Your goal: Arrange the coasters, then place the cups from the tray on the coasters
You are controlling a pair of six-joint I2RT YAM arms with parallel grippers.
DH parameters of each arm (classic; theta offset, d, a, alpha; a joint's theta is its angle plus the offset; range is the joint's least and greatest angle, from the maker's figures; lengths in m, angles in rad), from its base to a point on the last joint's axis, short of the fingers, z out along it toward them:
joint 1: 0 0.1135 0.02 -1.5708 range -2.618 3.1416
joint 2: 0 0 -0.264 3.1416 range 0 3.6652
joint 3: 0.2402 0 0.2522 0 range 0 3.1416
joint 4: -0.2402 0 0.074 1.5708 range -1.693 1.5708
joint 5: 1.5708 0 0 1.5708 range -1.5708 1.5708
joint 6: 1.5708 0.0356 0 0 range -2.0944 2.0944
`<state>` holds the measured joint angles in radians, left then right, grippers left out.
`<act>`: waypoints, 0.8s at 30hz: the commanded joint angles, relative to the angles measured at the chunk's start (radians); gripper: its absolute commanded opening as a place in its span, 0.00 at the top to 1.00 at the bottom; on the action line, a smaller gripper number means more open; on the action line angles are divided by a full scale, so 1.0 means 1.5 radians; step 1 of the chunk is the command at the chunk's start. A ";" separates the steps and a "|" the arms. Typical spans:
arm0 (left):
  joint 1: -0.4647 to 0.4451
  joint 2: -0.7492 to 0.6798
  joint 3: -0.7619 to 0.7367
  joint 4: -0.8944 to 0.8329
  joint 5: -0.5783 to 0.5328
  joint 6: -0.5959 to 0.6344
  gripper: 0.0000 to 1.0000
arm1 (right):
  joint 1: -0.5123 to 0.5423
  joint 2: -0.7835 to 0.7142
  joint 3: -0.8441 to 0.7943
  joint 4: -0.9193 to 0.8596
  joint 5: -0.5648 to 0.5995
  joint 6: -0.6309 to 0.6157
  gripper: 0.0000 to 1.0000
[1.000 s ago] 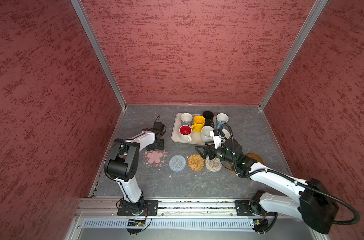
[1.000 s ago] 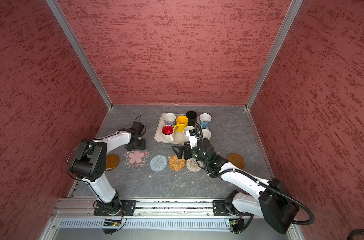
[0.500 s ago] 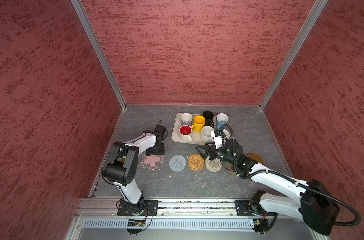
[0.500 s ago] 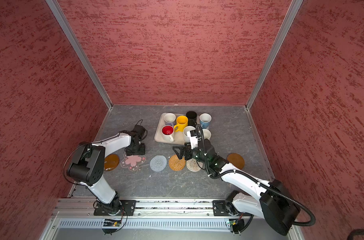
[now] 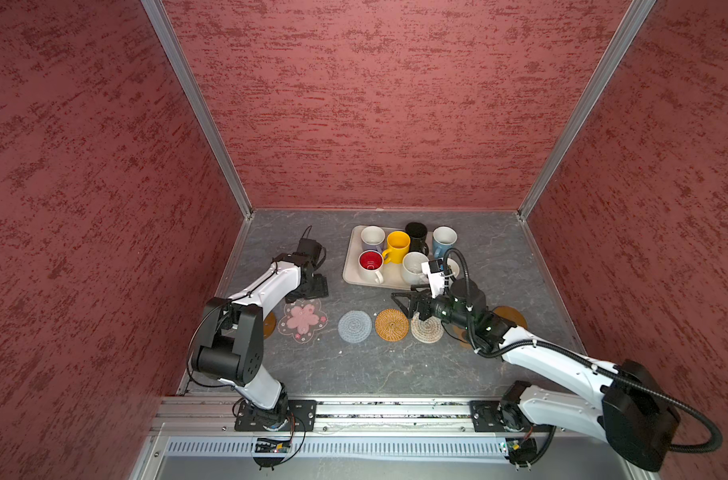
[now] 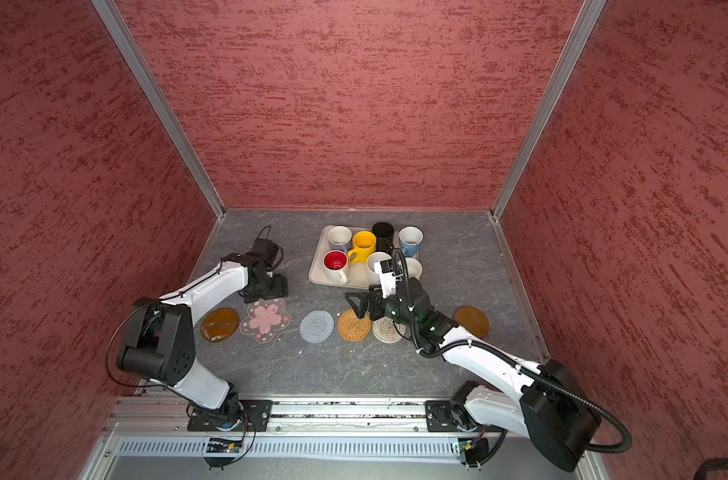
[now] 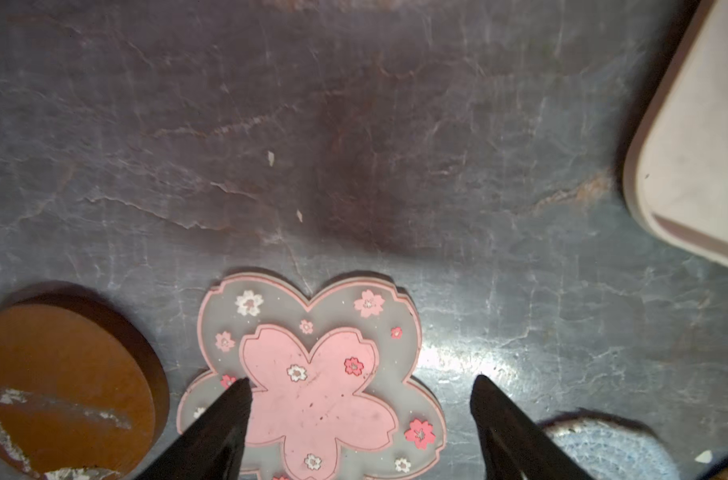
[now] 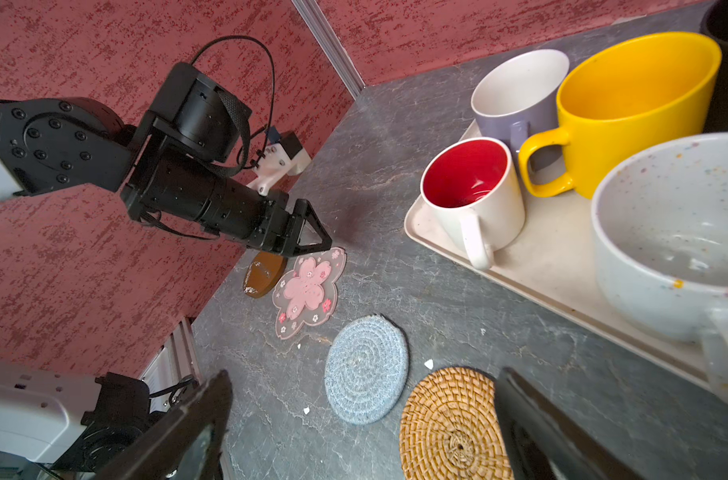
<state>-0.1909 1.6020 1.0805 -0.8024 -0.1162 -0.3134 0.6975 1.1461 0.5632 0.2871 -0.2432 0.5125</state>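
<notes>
Step in hand: coaster arranging, near its end by my read, as no cup is off the tray (image 5: 391, 277) yet. The pink flower coaster (image 5: 302, 320) lies flat on the worktop (image 5: 354, 374), lower centre-left in both top views. It sits in a row w/ a wooden disc (image 6: 220, 325) to its left and the grey-blue round (image 5: 355, 326), orange-tan round (image 5: 391, 324) and beige round (image 5: 428, 329) to its right. L fingers (image 7: 221, 424) stand apart, clamped on nothing: one tip is over a petal on the disc side, the other past the flower's edge on the grey-blue side. Raised clear of the flower. R fingers (image 8: 537, 432) are wide apart too, empty, over the orange-tan/beige rounds. The flower has no real long axis, approx as wide as tall. In a top view a notch btw two petals seems to face up-frame and one petal down-frame. Next move prob. calls for reaching to the tray for a cup, e.g. the red-inside cup (image 5: 370, 264), nearest that arm.
</notes>
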 commanded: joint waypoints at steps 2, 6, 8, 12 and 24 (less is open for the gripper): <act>0.038 0.022 0.023 0.019 0.046 0.034 0.18 | 0.000 -0.005 0.020 -0.005 0.000 -0.007 0.01; 0.055 0.058 0.054 0.027 0.061 0.049 0.23 | 0.000 -0.009 0.026 -0.025 0.010 -0.021 0.01; 0.055 0.075 0.070 0.028 0.065 0.052 0.25 | -0.001 -0.010 0.027 -0.030 0.016 -0.025 0.01; 0.056 0.115 0.101 0.028 0.076 0.053 0.28 | -0.001 -0.007 0.025 -0.032 0.020 -0.028 0.01; 0.059 0.155 0.079 0.048 0.081 0.023 0.32 | 0.000 -0.012 0.011 -0.033 0.026 -0.028 0.01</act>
<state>-0.1066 1.8458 1.2163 -0.7551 -0.0116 -0.2611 0.6975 1.1461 0.5674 0.2382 -0.2260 0.4858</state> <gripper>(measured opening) 0.683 0.987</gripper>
